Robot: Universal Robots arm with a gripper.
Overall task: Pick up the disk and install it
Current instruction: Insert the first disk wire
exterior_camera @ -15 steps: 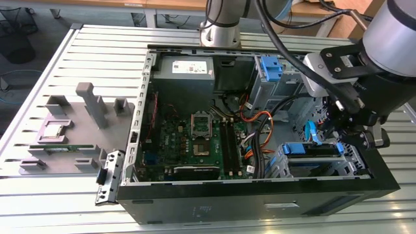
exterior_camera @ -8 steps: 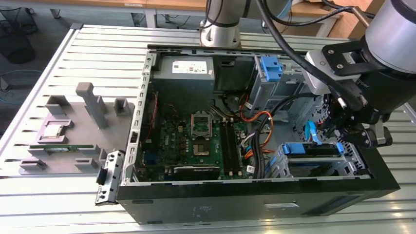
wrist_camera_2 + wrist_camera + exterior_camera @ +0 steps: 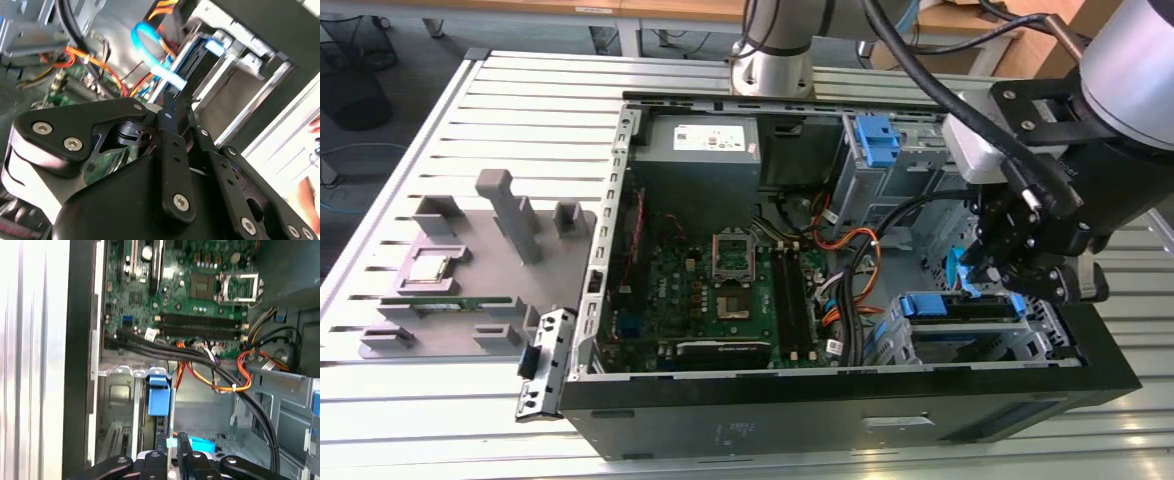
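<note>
The disk (image 3: pixel 963 306) lies in the drive cage at the near corner of the open computer case, on the exterior view's right, with its blue carrier rails showing on top. In the first wrist view the disk (image 3: pixel 159 399) is seen edge-on in the cage, blue tab outward, and the second wrist view catches its blue tab (image 3: pixel 214 47). My gripper (image 3: pixel 994 285) hangs just above it. The black fingers (image 3: pixel 167 102) come close together at the tip, part open, with nothing seen between them. That tip (image 3: pixel 181 437) sits beside the disk's edge, next to a light blue cable plug (image 3: pixel 200 444).
Orange and black cables (image 3: pixel 847 250) and a blue cable loop (image 3: pixel 150 40) run close to the cage. The motherboard (image 3: pixel 720 290) fills the case floor. A bare blue bracket (image 3: pixel 874 140) sits in the far bay. A grey fixture (image 3: pixel 454 270) with a small chip stands on the exterior view's left.
</note>
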